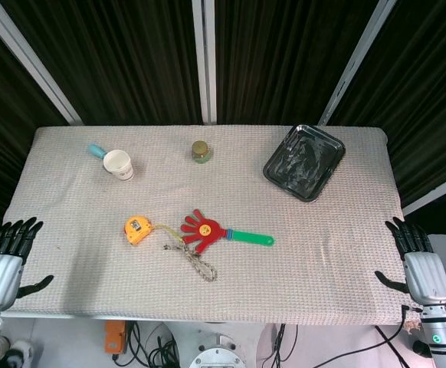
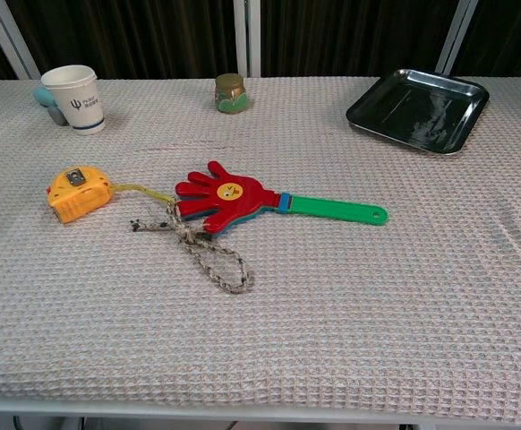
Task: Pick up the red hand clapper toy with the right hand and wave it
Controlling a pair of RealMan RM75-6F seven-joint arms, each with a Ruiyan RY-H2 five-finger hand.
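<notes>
The red hand clapper toy (image 1: 205,229) lies flat near the table's middle, its green handle (image 1: 250,238) pointing right; the chest view shows the clapper (image 2: 226,199) and its handle (image 2: 334,210) too. My right hand (image 1: 421,267) hangs at the table's front right edge, fingers spread, holding nothing, well to the right of the handle. At the front left edge my left hand (image 1: 2,264) is likewise spread and empty. Neither hand shows in the chest view.
An orange tape measure (image 1: 137,229) and a looped cord (image 1: 195,260) lie just left of and in front of the clapper. A paper cup (image 1: 119,164), a small jar (image 1: 201,151) and a black tray (image 1: 305,162) stand further back.
</notes>
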